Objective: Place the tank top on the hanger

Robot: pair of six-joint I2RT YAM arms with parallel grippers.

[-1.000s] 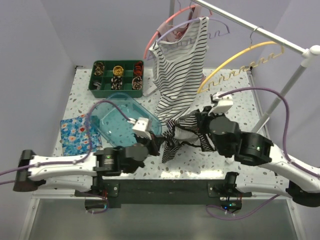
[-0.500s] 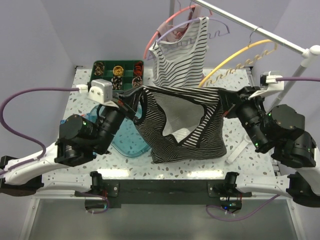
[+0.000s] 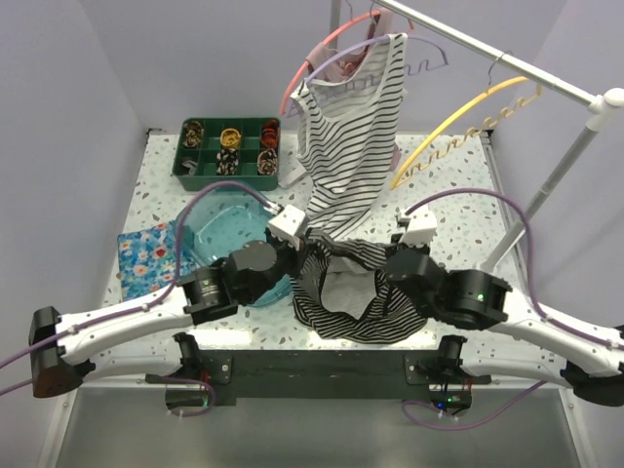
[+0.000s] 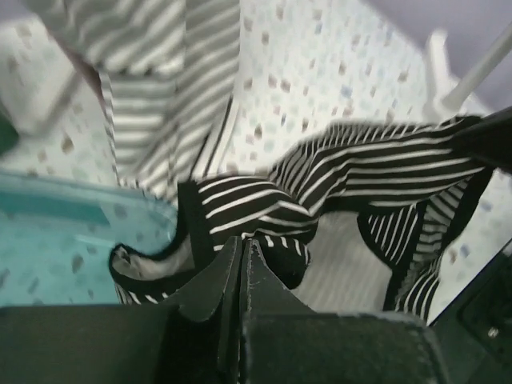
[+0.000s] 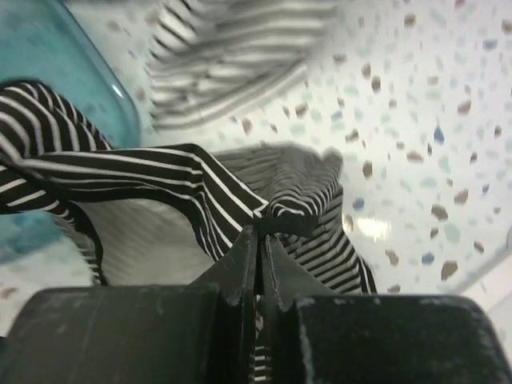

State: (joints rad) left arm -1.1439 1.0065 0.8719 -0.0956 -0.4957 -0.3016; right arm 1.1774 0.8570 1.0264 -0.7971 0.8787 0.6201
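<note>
- From above, the tank top (image 3: 343, 292) sags in a low bunch over the desk (image 3: 156, 205), between the two arms and near the front edge. The hanger (image 3: 453, 125) hangs on the rail (image 3: 487, 49), well apart from it.
- That view hides both pinch points.
- The left wrist view shows the left gripper (image 4: 242, 250) pressed tight on a dark bound edge, just beside a teal tub (image 4: 56, 240).
- The right wrist view shows the right gripper (image 5: 260, 238) closed on another edge, with fabric draping below.

The black, white-striped tank top (image 3: 343, 292) sags crumpled between the left fingers (image 4: 224, 276) and right fingers (image 5: 244, 260), pinched by both. The yellow hanger (image 3: 456, 122) hangs tilted, well beyond them.
</note>
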